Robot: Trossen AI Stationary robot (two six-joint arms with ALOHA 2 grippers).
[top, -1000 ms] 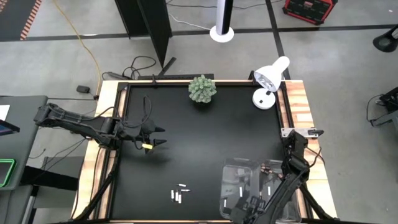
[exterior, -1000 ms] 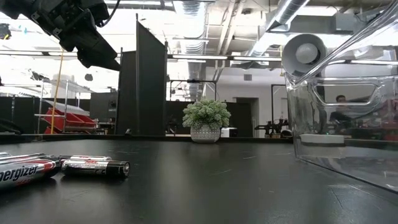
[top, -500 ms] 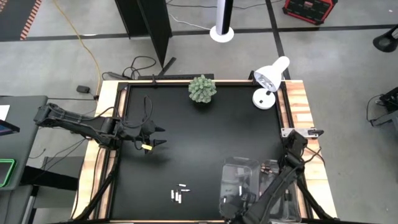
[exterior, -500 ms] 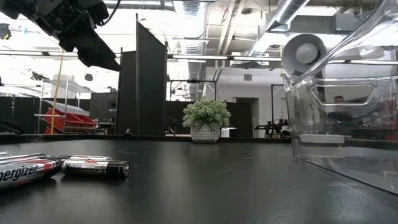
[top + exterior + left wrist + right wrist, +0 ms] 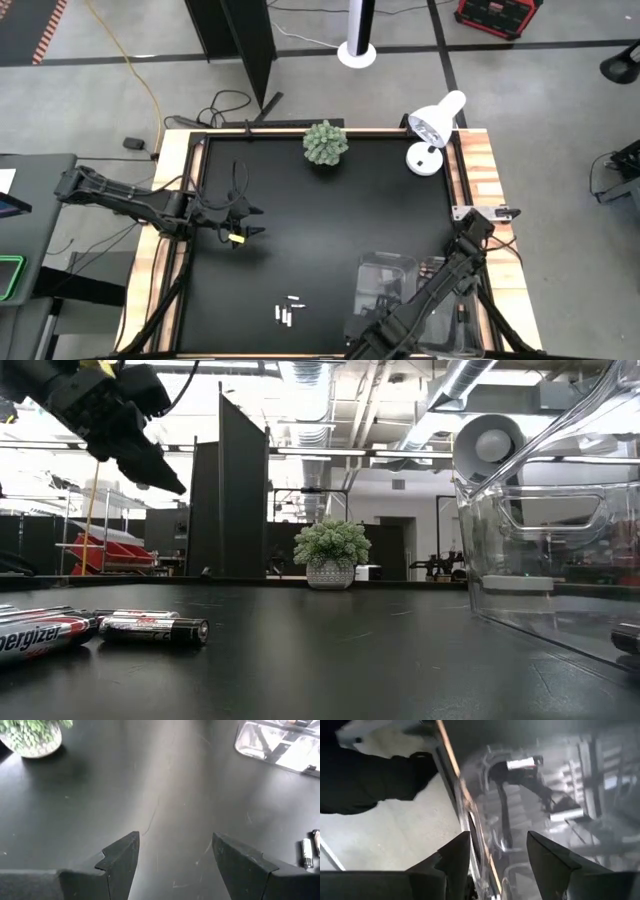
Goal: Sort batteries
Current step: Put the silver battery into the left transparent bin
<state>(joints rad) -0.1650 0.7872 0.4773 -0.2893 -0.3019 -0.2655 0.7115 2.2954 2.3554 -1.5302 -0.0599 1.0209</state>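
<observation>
Just left of the clear bins (image 5: 400, 290), loose batteries (image 5: 288, 312) lying on the black table (image 5: 320, 200), my R gripper (image 5: 495, 855) hanging fingers apart over the bins w/ nothing gripped, L gripper (image 5: 252, 222) waiting well left, fingers spread wide, empty.

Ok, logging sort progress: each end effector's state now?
Left end effector: open, holding nothing.
Right end effector: open, nothing between its fingers.

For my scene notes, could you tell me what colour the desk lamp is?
White; the desk lamp shows best in the high view, at the table's far right corner.
</observation>
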